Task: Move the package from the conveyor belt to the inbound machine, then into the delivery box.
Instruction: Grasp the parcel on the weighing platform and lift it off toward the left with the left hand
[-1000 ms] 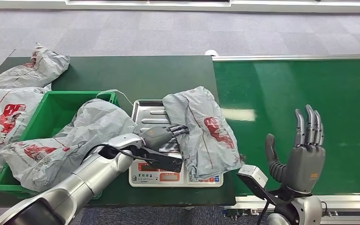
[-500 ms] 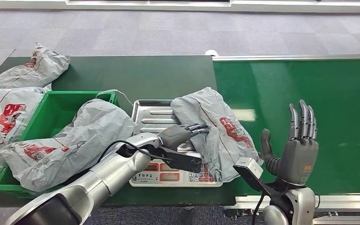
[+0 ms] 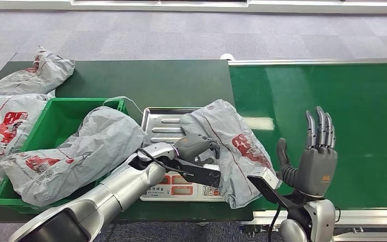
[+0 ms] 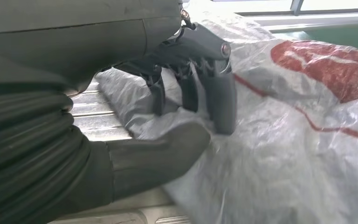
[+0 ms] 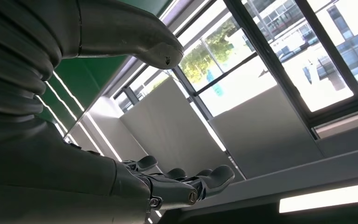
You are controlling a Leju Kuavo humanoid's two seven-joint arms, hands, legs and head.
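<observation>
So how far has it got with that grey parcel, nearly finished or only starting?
About halfway, I'd say. Done: the grey package lies on the weighing machine, overhanging its edge onto the green conveyor belt. In hand: the left hand is closing on the package's near edge, thumb under and fingers over. The right hand is open, raised over the belt. Left: putting it into the green box, which already holds another bag.

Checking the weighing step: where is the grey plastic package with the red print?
In the head view the grey plastic package lies centre, draped over the scale's metal tray, with the left hand closing on it.
</observation>
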